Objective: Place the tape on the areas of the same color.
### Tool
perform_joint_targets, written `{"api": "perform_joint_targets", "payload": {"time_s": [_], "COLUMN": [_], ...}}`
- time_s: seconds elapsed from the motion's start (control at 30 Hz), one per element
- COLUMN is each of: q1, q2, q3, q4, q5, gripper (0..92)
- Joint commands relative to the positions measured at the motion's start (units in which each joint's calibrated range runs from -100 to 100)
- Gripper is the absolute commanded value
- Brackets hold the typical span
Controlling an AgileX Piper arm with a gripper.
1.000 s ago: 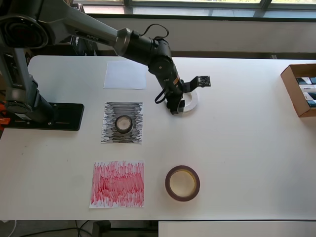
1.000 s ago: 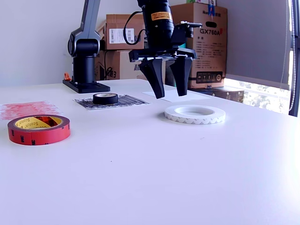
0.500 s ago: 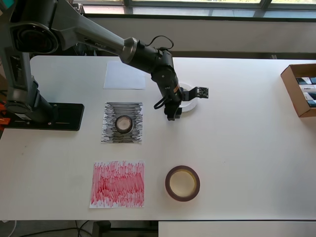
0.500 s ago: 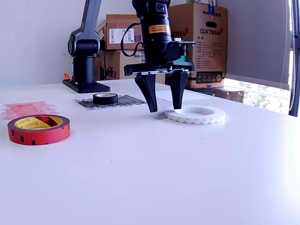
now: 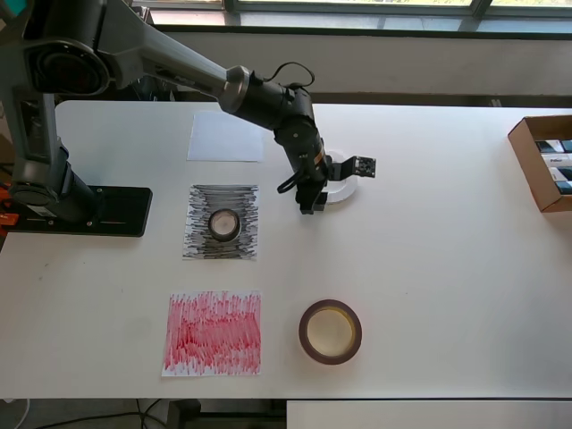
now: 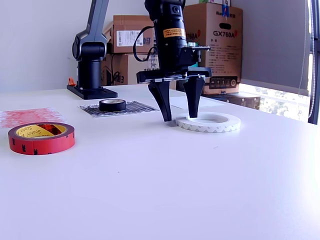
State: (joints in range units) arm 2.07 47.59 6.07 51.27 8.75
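Note:
The flat white tape ring point(image 5: 341, 188) point(image 6: 208, 121) lies on bare table, apart from the plain white sheet point(image 5: 226, 136) point(image 6: 212, 104). My gripper point(image 5: 315, 198) point(image 6: 180, 118) is open and down at the table. Its fingers seem to straddle the ring's rim, one outside and one inside the hole. The small black roll point(image 5: 224, 223) point(image 6: 112, 104) sits on the black scribbled sheet point(image 5: 201, 241) point(image 6: 135, 107). The maroon roll point(image 5: 330, 331) point(image 6: 41, 138) rests on bare table beside the red scribbled sheet point(image 5: 214, 332) point(image 6: 27, 116).
The arm's black base point(image 5: 80, 210) point(image 6: 92, 90) stands at the overhead view's left edge. An open cardboard box point(image 5: 545, 161) sits at that view's right edge. Stacked cardboard boxes point(image 6: 215, 45) stand behind the table in the exterior view.
The gripper has come down from above the table and settled over the white ring's rim, staying open. The rolls and sheets have not moved.

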Motion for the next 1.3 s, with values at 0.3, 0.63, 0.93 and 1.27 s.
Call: {"api": "perform_joint_targets", "payload": {"time_s": [0.3, 0.63, 0.93, 1.27], "q1": [-0.01, -0.32, -0.72, -2.93], "q2": [0.59, 0.59, -0.53, -12.88], "q3": [-0.48, -0.39, -0.57, -3.12], "q4": [-0.4, -2.26, -2.26, -1.33], "q5": [0.84, 3.05, 3.05, -0.55], "gripper": [61.2, 2.7, 0.1, 0.1]}}
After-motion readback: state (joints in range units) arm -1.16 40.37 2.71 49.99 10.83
